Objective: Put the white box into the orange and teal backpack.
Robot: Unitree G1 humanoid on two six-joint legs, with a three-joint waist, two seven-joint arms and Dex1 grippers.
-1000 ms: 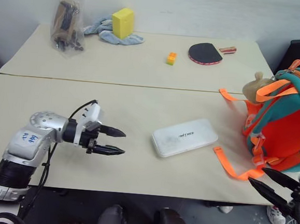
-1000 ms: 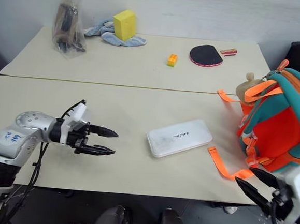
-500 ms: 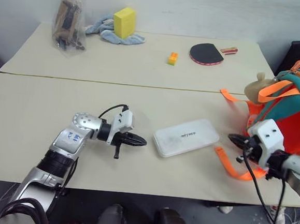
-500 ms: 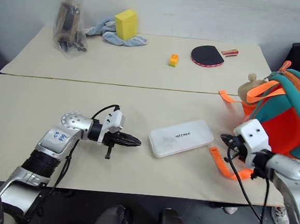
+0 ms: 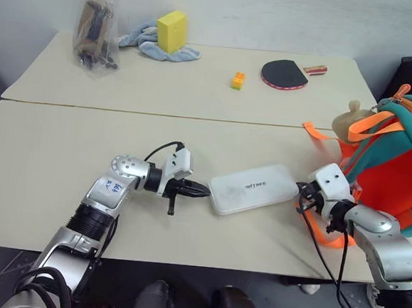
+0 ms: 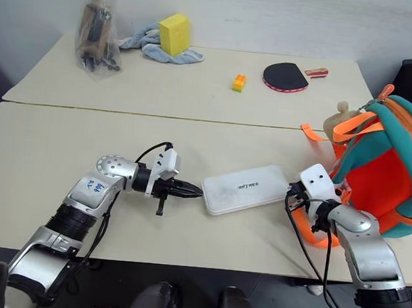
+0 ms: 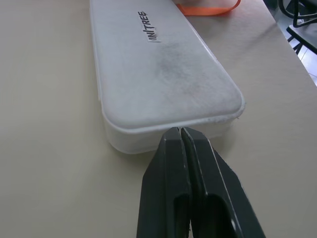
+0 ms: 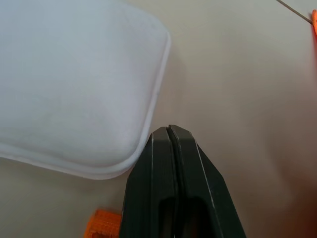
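White box point(image 5: 254, 188) lies flat on the tabletop point(image 5: 70, 157), lettered side up, set at a slant between the two hands. Nothing grips it.

Left hand point(image 5: 204, 191): fingers pressed together, nothing between them. Tips at the box's near short end, touching or just off it; the left wrist view puts the closed tips point(image 7: 179, 133) right against the box's lower rim. Hand points across toward the box and the right hand beyond it.

Right hand point(image 6: 289, 197): fingers also together, empty. Tips sit at the opposite short end of the box, by its rounded corner; the right wrist view shows them just beside the rim, contact uncertain. An orange strap point(image 5: 320, 233) loops on the tabletop directly under and beside this hand.

Orange and teal backpack point(image 5: 394, 179) stands just beyond the right hand, on the side away from the box, at the tabletop's edge, tan plush charm point(image 5: 351, 120) at its top. Box is apart from the backpack, not in it.

Well beyond both hands, on the far tabletop: yellow sponge block point(image 5: 170, 30) on a blue cloth point(image 5: 145, 41), clear plastic bag point(image 5: 94, 27) of dark items, small orange-yellow brick point(image 5: 237, 80), table tennis paddle point(image 5: 284, 73).
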